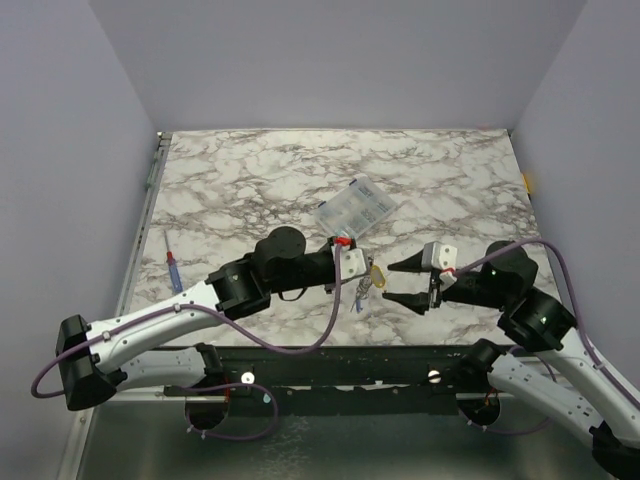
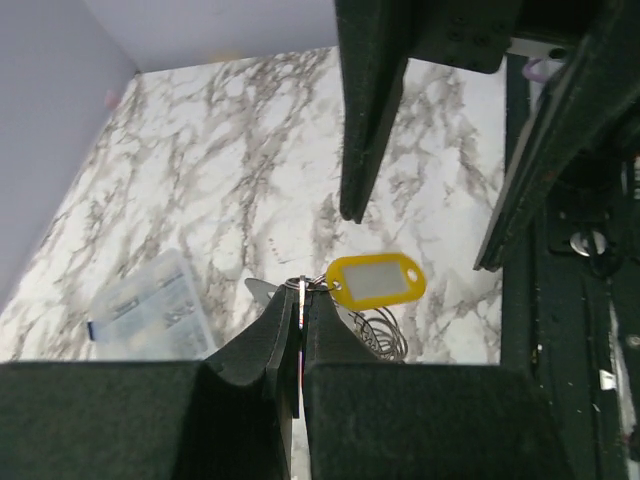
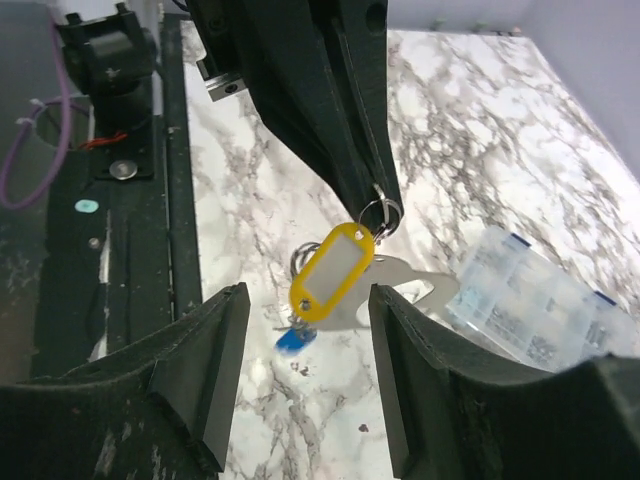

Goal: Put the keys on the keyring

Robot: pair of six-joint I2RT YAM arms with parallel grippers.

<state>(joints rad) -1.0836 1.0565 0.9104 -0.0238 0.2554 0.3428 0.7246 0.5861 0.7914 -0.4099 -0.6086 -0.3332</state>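
Observation:
My left gripper [image 2: 303, 292] is shut on the small metal ring at the top of the yellow key [image 2: 376, 281], which hangs above the marble table. The same key shows just beyond my right fingertips in the right wrist view [image 3: 333, 272] and in the top view [image 1: 377, 271]. The keyring [image 2: 385, 335], a coil of thin silvery wire, sits just behind the yellow key [image 3: 300, 262]. I cannot tell whether it hangs or lies on the table. The blue key [image 3: 293, 340] is below it. My right gripper [image 3: 308, 300] is open, its jaws just short of the yellow key without touching it.
A clear compartment box [image 1: 355, 208] lies on the table just beyond the left gripper [image 1: 370, 272]. A blue-handled screwdriver [image 1: 174, 272] lies near the left table edge. The right gripper [image 1: 405, 282] faces the left one near the table's front edge [image 1: 330, 345].

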